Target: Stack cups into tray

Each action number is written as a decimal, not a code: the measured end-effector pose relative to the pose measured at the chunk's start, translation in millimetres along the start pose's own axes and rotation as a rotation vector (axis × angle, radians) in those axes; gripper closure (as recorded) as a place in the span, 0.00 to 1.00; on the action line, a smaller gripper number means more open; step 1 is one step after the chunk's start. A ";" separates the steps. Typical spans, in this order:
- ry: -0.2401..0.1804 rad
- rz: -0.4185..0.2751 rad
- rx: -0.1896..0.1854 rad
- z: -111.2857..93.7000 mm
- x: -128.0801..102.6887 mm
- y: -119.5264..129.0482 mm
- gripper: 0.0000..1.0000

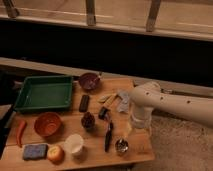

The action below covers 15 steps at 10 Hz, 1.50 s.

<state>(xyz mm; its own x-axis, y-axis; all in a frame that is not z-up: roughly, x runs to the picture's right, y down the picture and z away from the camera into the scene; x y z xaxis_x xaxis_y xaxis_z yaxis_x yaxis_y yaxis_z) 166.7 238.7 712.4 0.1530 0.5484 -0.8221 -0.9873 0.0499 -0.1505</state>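
Over the right edge of the table the gripper hangs spread wide, empty. Just beside it, frontward, sits the silver cup; maroon cup and cream cup lie leftward, the tray well apart at the far-left edge.

White rounded arm, dark dots; pale pincer underneath.
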 end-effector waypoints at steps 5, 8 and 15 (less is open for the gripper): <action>0.067 0.034 -0.035 20.2 10.5 0.5 0.24; 0.094 0.052 -0.058 28.1 15.5 1.9 0.24; 0.120 0.039 -0.053 31.3 13.1 4.9 0.24</action>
<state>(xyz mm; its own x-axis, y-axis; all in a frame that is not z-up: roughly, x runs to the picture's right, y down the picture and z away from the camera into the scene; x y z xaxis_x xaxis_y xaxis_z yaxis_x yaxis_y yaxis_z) 162.6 272.3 718.1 0.1215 0.4455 -0.8870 -0.9896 -0.0154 -0.1433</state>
